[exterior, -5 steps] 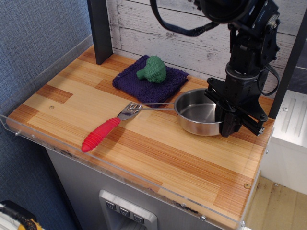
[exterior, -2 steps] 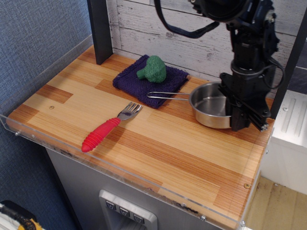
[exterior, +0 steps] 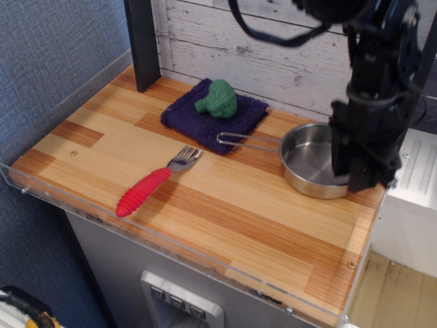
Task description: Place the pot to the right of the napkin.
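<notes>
Red-handled fork (exterior: 157, 182) lies near the front-left of the wooden table (exterior: 225, 225), tines toward the centre. Along the back edge, the napkin (exterior: 213, 116) carries a green toy broccoli (exterior: 218, 98). Right of it, at the right edge, the pot (exterior: 315, 169) sits with its wire handle reaching toward the napkin. The gripper (exterior: 362, 179) hangs over the pot's right rim; whether it clamps the rim I cannot tell. Placement looks nearly done; next comes letting go and lifting straight up. White planks back the table.
</notes>
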`<state>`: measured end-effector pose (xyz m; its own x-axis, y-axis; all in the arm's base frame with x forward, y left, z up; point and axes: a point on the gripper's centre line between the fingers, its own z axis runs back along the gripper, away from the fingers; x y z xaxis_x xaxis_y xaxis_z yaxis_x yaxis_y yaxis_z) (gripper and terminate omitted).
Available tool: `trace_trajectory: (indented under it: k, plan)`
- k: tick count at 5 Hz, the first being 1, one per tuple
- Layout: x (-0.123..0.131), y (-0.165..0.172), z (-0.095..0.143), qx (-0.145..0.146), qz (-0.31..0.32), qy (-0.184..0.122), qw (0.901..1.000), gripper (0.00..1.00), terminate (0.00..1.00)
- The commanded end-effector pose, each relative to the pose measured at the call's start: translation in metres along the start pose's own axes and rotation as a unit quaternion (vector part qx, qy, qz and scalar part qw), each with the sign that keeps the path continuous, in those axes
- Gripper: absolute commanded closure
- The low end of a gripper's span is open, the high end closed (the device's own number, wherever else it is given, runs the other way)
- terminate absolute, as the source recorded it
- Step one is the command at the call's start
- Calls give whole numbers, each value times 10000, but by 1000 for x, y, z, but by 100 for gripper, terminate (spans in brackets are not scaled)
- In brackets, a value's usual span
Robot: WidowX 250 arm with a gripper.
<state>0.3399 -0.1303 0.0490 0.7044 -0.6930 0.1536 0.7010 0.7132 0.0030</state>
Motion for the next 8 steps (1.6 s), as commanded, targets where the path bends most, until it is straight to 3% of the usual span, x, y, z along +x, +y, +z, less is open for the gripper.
trace_trajectory:
  k: [1, 2, 3, 7, 8]
  plan:
    - [-49, 19, 93, 262, 1355, -547, 9889, 0, 0]
    - [-89, 29, 141, 691, 2516, -464, 9642, 0, 0]
    - [-128, 50, 155, 760, 3463, -453, 9339, 0, 0]
    - [-145, 73, 150, 630, 3197, -215, 9452, 0, 0]
    - [-145, 73, 150, 630, 3197, -215, 9452, 0, 100]
